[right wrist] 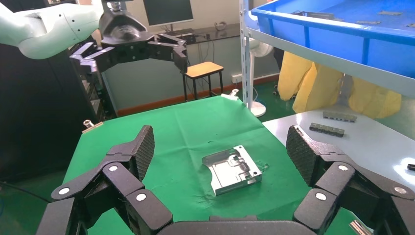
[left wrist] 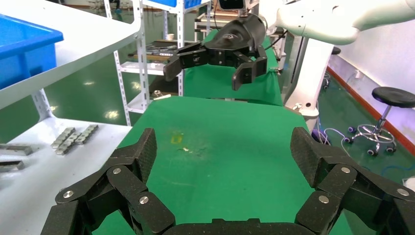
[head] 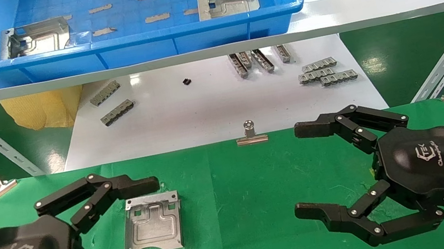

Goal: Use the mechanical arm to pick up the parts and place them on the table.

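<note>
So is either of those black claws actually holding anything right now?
No. Both the left gripper and the right gripper are open and empty. One metal plate lies flat on the green cloth beside the left one, untouched.

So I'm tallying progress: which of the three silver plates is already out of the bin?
The plate lying flat on the green cloth, beside the open left gripper. The other two plates sit inside the blue bin.

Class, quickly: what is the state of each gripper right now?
Left gripper: open, empty, beside the part on the green table.
Right gripper: open, empty, above the cloth.
</note>
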Controlling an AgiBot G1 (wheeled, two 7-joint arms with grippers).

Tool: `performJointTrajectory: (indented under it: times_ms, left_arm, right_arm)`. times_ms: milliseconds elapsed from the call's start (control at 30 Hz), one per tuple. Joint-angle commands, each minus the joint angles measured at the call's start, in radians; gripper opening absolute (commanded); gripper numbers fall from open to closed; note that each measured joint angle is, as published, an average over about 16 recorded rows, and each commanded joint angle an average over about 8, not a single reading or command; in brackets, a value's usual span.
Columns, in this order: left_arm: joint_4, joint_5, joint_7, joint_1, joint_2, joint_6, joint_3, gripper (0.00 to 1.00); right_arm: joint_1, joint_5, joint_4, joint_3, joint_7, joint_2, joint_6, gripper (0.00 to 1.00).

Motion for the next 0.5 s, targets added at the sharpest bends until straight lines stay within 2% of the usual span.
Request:
performJointTrajectory:
  times_ms: [33,500]
  left_arm:
    - [-0.018,-0.008,-0.008,0.01,-0.005,-0.001,-0.008,1.0]
    - [0.013,0.006,0.006,-0.007,0.003,0.0,0.006,1.0]
  right_arm:
    - [0.0,0.0,0.0,0.0,0.0,0.0,0.0,1.0]
    - [0.0,0.0,0.0,0.0,0.0,0.0,0.0,1.0]
